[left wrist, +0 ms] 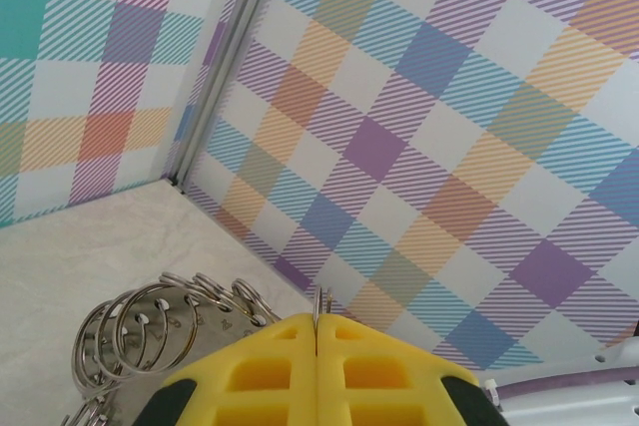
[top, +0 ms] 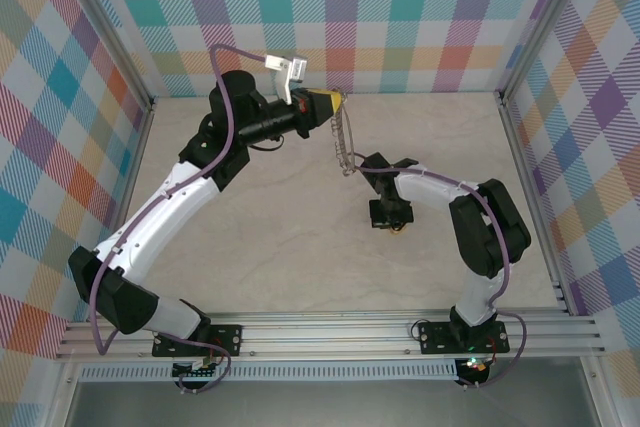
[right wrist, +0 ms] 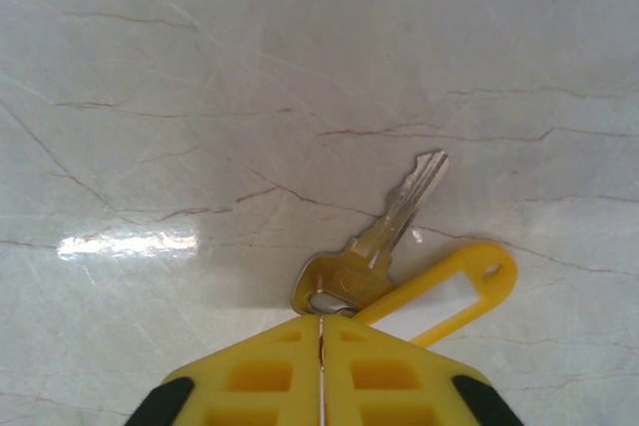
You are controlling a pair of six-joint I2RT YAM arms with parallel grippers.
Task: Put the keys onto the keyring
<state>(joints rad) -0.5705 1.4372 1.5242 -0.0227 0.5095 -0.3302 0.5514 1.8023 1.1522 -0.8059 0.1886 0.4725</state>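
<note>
The right gripper, shut on the head of the key whose shaft points diagonally ahead to the right, is low at the table top, far below the keyring, which hangs clamped in the shut left gripper.

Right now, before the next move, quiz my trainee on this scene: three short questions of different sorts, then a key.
1. True or false: the key already hangs on the keyring.
2. The left gripper is shut on: A) the key B) the keyring C) nothing.
3. What colour is the tag beside the key at the right gripper?
Key: 1 false; 2 B; 3 yellow.
</note>
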